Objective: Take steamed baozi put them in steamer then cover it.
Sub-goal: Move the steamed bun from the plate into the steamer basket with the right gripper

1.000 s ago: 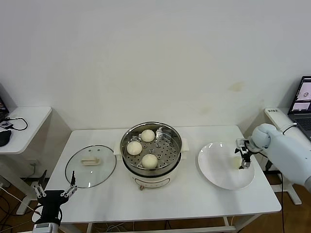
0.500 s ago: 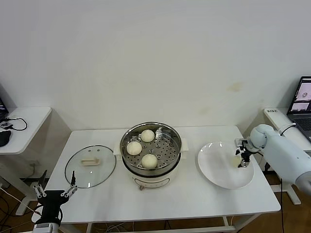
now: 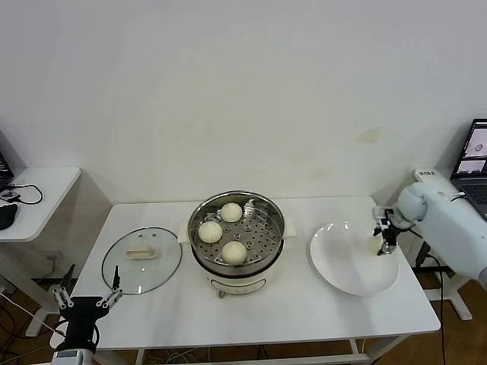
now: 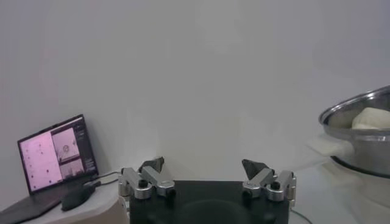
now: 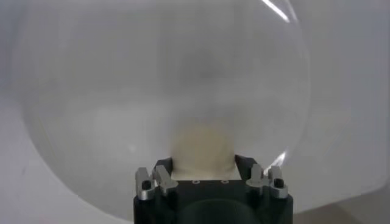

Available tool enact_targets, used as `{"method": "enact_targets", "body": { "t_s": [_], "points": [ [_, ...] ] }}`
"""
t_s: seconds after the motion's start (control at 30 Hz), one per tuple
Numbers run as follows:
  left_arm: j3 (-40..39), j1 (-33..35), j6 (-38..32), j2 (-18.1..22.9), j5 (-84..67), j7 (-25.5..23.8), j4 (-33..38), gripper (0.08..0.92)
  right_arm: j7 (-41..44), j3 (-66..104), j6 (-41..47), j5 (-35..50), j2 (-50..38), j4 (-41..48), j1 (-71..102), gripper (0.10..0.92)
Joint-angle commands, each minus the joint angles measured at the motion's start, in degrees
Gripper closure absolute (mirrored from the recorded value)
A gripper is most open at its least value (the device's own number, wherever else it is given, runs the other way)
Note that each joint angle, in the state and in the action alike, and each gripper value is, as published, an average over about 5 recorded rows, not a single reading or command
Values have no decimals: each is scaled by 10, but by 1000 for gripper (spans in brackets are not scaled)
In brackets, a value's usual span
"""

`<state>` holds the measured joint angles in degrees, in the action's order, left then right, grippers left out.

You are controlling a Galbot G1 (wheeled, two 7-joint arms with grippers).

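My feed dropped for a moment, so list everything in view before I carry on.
steamed baozi: three, cream-white, on the steamer tray; a fourth between the right gripper's jaws
steamer: one, stainless steel on white base, table centre
cover: one, clear glass, cream handle, left of the steamer
plate: one, white, right of the steamer
tables: three, white
laptops: two, far left and far right
left gripper: open, parked above the table's left front corner
right gripper: over the plate's right edge

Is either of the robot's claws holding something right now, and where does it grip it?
The right gripper clasps the last baozi by its two sides, over the plate. The left gripper holds nothing.
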<state>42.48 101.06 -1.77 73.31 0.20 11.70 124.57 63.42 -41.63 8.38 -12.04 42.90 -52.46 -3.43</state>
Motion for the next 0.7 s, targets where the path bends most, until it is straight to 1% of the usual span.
{"method": "enact_targets", "body": {
  "t_s": [0.03, 0.2, 0.33, 0.5, 0.7],
  "points": [
    [-3, -1, 2, -4, 1, 0, 4, 177, 10, -198, 65, 160, -60, -171, -219, 372],
    [-5, -7, 6, -9, 0, -1, 5, 177, -3, -335, 96, 268, -17, -234, -393, 370],
    [-8, -12, 6, -11, -1, -1, 5, 177, -21, -381, 120, 339, 41, -256, -471, 365],
    [-13, -20, 6, -12, -2, -1, 1, 177, -60, -375, 172, 418, 110, -269, -466, 364],
    [-11, -22, 5, -12, -3, -1, -4, 177, -104, -355, 228, 475, 196, -257, -407, 356]
  ]
}}
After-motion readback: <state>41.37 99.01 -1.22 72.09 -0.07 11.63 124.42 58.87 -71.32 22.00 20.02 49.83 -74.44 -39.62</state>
